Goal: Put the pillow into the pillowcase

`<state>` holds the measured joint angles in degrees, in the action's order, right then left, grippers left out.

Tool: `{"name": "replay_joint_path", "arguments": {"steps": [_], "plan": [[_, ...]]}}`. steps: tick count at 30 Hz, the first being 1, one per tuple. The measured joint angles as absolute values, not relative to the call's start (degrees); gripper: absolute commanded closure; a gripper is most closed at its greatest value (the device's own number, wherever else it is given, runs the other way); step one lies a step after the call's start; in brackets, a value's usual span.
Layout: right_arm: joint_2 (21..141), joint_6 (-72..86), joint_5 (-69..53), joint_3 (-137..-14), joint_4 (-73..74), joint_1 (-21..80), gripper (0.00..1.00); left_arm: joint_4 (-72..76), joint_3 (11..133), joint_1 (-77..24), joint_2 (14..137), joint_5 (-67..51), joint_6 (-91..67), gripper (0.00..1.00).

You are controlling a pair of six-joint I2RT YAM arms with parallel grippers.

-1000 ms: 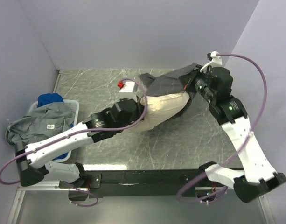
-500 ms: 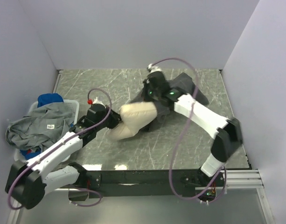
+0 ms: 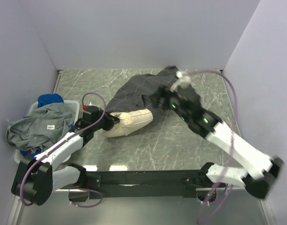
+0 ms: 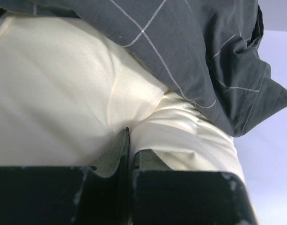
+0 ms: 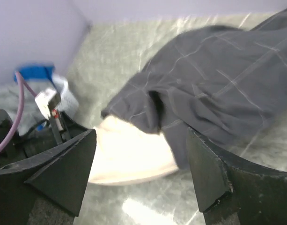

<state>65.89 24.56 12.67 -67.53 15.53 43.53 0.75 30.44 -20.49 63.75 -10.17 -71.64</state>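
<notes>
The cream-white pillow (image 3: 130,123) lies across the middle of the table, its back edge under the dark grid-patterned pillowcase (image 3: 136,90). My left gripper (image 3: 109,123) is at the pillow's left end and shut on a fold of it. In the left wrist view the gripper (image 4: 129,142) pinches the cream pillow (image 4: 59,93), with the pillowcase (image 4: 199,51) draped above. My right gripper (image 3: 156,100) hovers by the pillowcase edge. In the right wrist view that gripper (image 5: 141,157) is open and holds nothing, above the pillow (image 5: 129,157) and the pillowcase (image 5: 218,84).
A white basket (image 3: 76,106) stands at the left edge, holding a plain grey garment (image 3: 47,123) and a blue cloth (image 3: 50,100). Walls close in the table on the left, back and right.
My right gripper has opened and let go of the pillowcase, which now drapes over the pillow's back edge. The left gripper stays shut on the pillow, which has shifted left.
</notes>
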Motion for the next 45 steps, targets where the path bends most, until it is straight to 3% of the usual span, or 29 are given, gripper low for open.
{"name": "replay_joint_path", "arguments": {"steps": [5, 7, 11, 28, 30, 32, 34, 35, 37, 40, 45], "plan": [[47.62, 29.19, 15.42, -40.23, 1.58, 43.48, 0.24, 0.69, 30.61, -20.43, 63.46, -10.13, -71.29, 0.99], [47.44, 31.16, 14.72, -30.35, -4.45, 43.48, 0.31, -0.27, 31.24, -20.43, 63.26, -9.93, -70.83, 0.99], [56.03, 33.43, 12.47, -19.07, -13.89, 43.53, 0.34, -2.28, 33.08, -20.43, 63.05, -9.52, -69.6, 0.99], [97.19, 34.37, 14.28, -23.77, -62.04, 44.18, 0.32, -10.68, 41.12, -20.32, 62.83, -8.71, -66.0, 0.99], [99.74, 35.11, 15.25, -24.84, -64.75, 44.25, 0.42, -12.16, 42.89, -20.32, 62.83, -8.67, -65.1, 0.99], [101.75, 35.62, 16.1, -26.79, -66.89, 44.27, 0.62, -13.54, 44.53, -20.32, 62.83, -8.62, -64.07, 0.99], [102.28, 36.25, 17.1, -28.71, -67.35, 44.27, 0.71, -15.29, 46.17, -20.32, 62.74, -8.38, -63.24, 0.99], [102.24, 36.05, 17.52, -29.41, -67.55, 44.27, 0.85, -15.92, 46.92, -20.27, 62.65, -8.23, -62.7, 0.99], [101.54, 35.79, 18.35, -30.79, -67.37, 44.27, 0.97, -17.69, 48.84, -20.21, 62.48, -7.73, -61.76, 0.99], [96.12, 34.96, 18.79, -32.1, -61.43, 44.58, 1.0, -20.97, 53.28, -20.18, 62.37, -6.61, -60.01, 0.99], [78.3, 31.86, 15.75, -45.5, -32.71, 45.69, 1.0, -25.45, 66.04, -20.16, 63.55, -4.1, -55.96, 0.99]]}}
